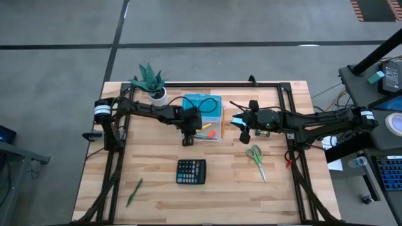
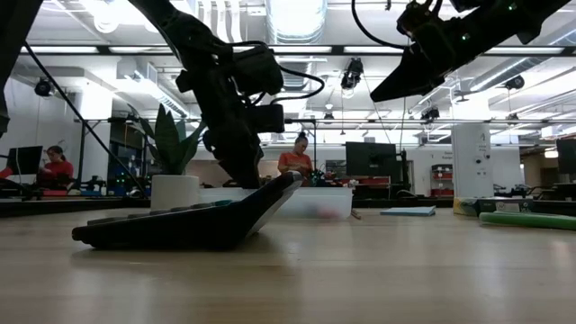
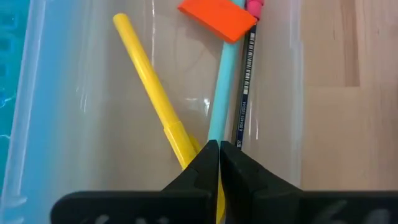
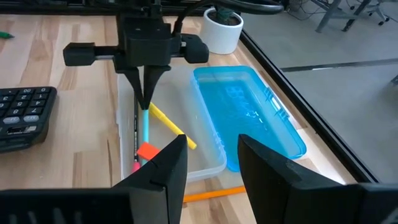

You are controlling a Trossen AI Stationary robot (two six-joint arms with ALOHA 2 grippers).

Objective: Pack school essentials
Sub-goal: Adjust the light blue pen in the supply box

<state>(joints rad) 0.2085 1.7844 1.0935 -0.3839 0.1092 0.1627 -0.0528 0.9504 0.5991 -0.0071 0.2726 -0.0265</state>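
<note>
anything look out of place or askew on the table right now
An orange pencil lies on the wood outside the clear plastic case, just past its end wall, while a yellow marker, teal pencil and orange eraser lie inside. Nothing looks spilled or damaged.

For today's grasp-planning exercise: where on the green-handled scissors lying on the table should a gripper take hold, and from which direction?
Probably from straight above, jaws closing across the narrow neck where the blades meet the handles. The scissors lie flat on bare wood, closed, handle loops toward the right gripper, blades pointing to the near edge. The loops look too wide and the blades thin and slippery.
</note>
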